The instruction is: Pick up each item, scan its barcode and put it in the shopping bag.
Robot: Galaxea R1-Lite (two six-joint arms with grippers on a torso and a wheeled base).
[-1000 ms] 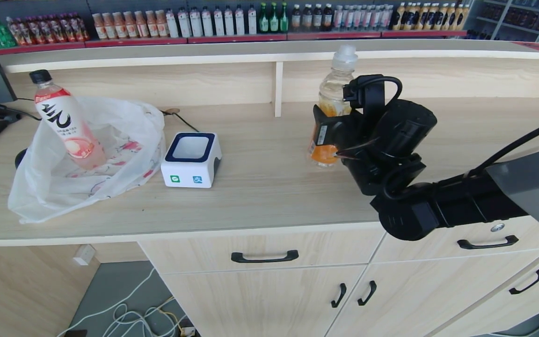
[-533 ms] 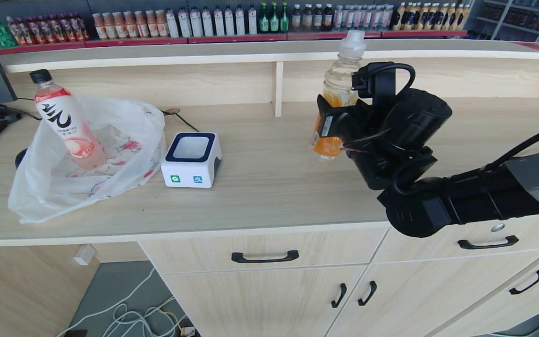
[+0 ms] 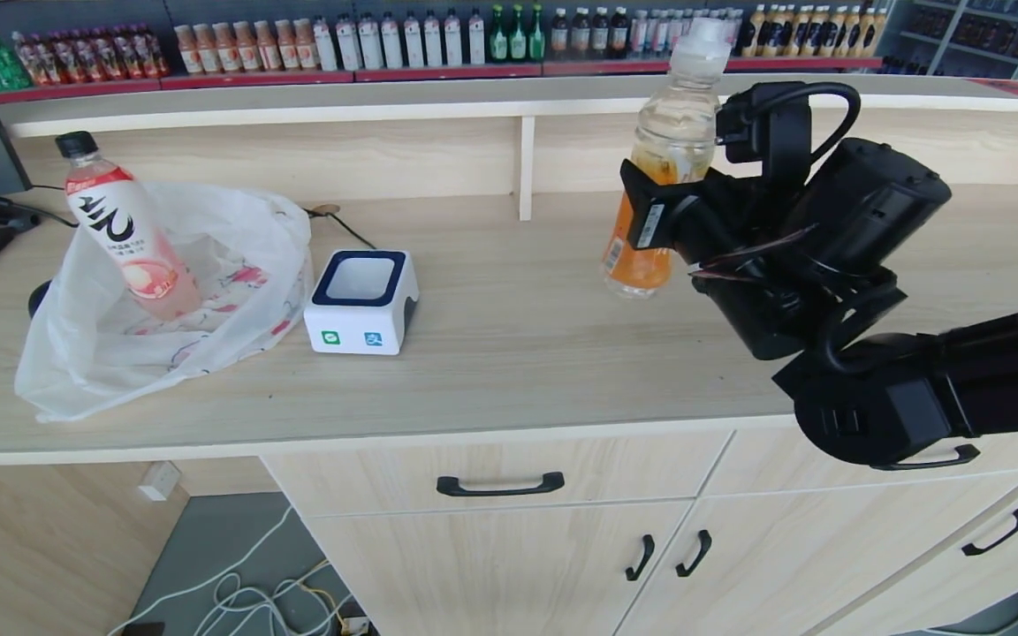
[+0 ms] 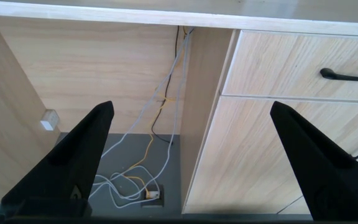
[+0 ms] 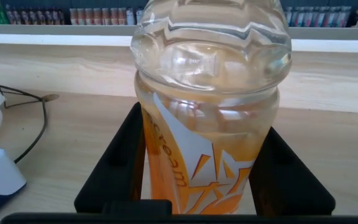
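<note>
Orange bottle (image 3: 672,132), clear ribbed plastic, upper right, gripped by right gripper (image 3: 650,225), one pink bottle (image 3: 125,234) in crinkly bag (image 3: 76,353), left gripper (image 4: 191,112) jaws apart.

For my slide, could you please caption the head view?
Right gripper holds orange bottle over counter; scanner and bag sit to its left.

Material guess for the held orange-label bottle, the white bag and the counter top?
The clear bottle with orange label looks like thin glossy plastic: see-through moulded walls with highlights. The white shopping bag is probably thin plastic film: semi-translucent, crumpled in soft folds. The light wood-grain counter is matt; laminate or veneer, cannot tell.
</note>
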